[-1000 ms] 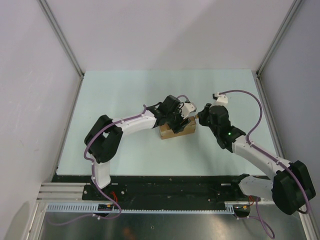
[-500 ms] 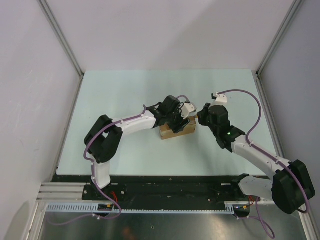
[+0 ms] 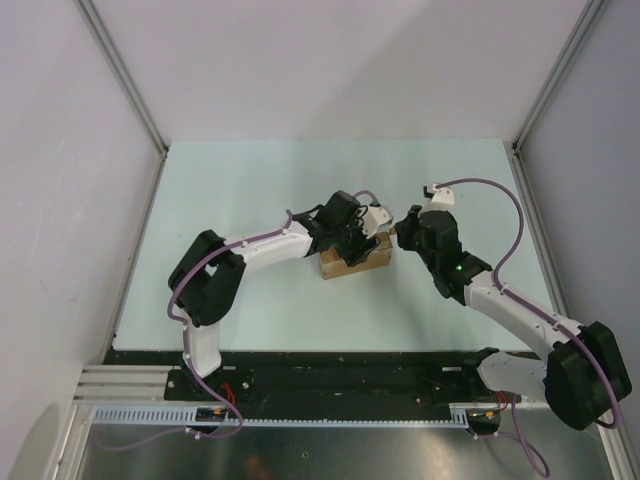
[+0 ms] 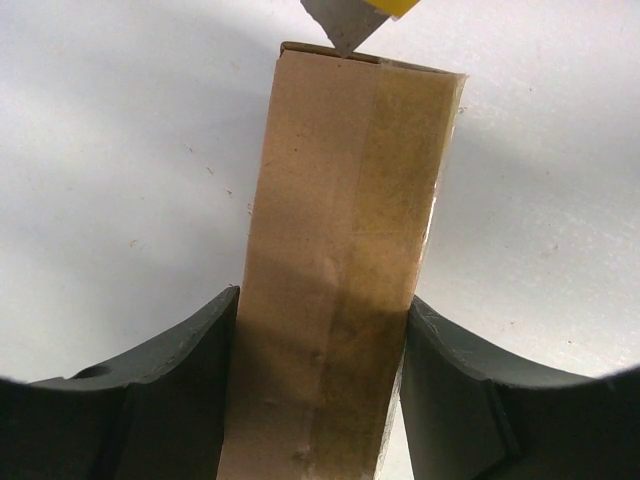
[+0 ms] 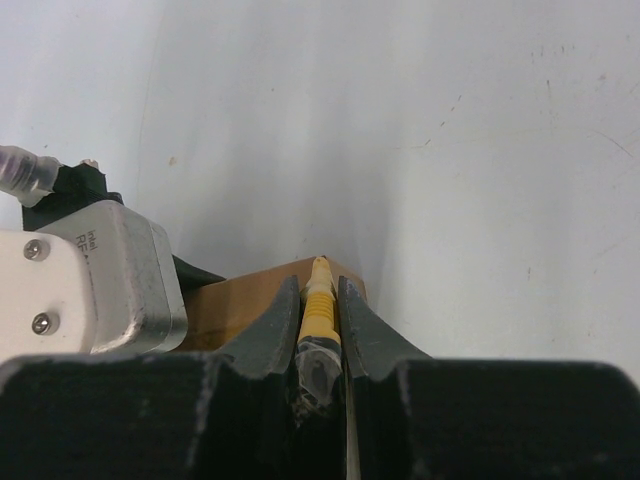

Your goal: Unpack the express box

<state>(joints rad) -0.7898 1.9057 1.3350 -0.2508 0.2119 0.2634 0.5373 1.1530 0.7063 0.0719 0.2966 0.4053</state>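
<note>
At the middle of the table: the express box (image 3: 352, 258) lies flat on the pale green tabletop (image 3: 250, 180), between the two grippers.
Box material and shape: plain brown cardboard, long and narrow, with square corners. Its upper face is slightly creased.
Tape: a glossy, clear strip (image 4: 400, 200) runs the length of the box top along one side and darkens the cardboard under it.
Left gripper (image 4: 322, 300): part open, only as wide as the box. It is clamped across the box's width around the middle of its length.
Left fingers (image 4: 180, 380): matte black, with curved inner faces. One presses each long side of the cardboard.
Right gripper (image 5: 318, 282): nearly closed. It pinches a yellow utility knife (image 5: 318, 310) between its two tapered black fingers (image 5: 280, 325).
Knife: a slim yellow body with ribbed banding and a dark rear end. It points away from the wrist toward the box end.
Blade (image 4: 345, 28): flat grey metal with an angled tip. In the left wrist view the tip meets the far top edge of the box, near the middle of that edge, beside the tape.
Arms: in the overhead view both are white with black joints, and purple cables run along them. The left gripper (image 3: 355, 240) sits over the box and the right gripper (image 3: 400, 235) is at its right end.
Left wrist housing (image 5: 90, 270): white and silver with visible screws. In the right wrist view it sits just beside the box.
</note>
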